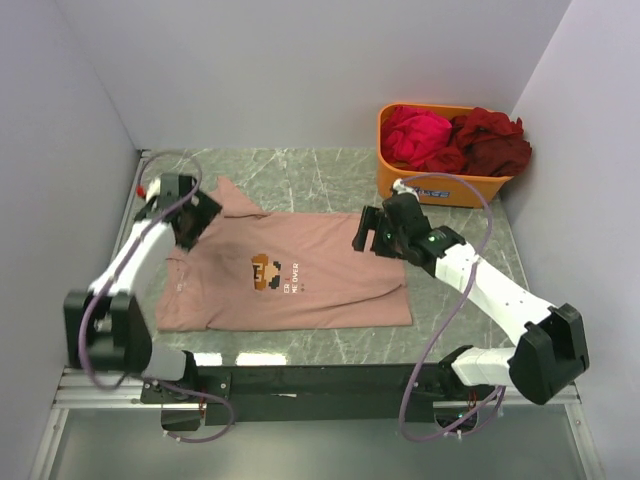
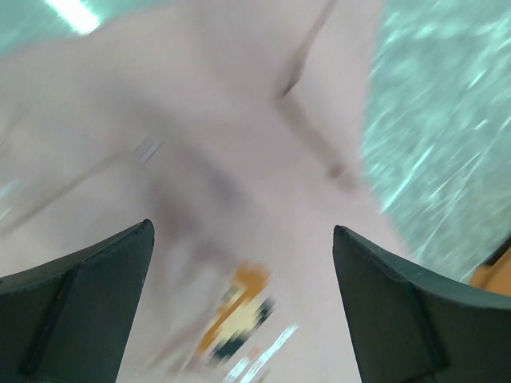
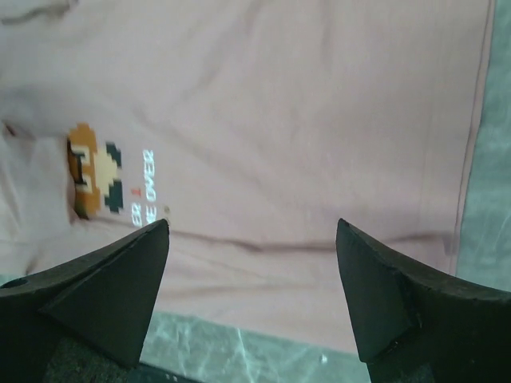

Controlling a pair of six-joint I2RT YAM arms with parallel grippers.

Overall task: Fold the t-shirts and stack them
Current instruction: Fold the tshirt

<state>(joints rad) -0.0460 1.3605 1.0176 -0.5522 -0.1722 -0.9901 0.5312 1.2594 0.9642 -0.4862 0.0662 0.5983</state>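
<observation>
Pink shirt is spread flat on the table; limp and light, best pinched at a hem or shoulder edge. Left gripper and right gripper are moving wide open over it, probably not touching (blurry view).

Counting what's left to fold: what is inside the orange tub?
Crumpled magenta cloth and dark red cloth fill the tub, heaped above its rim. Anything beneath them is covered.

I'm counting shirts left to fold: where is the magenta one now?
In the top view, the magenta t-shirt sits in the orange tub at the table's far right corner, with the dark red t-shirt on its right.
</observation>
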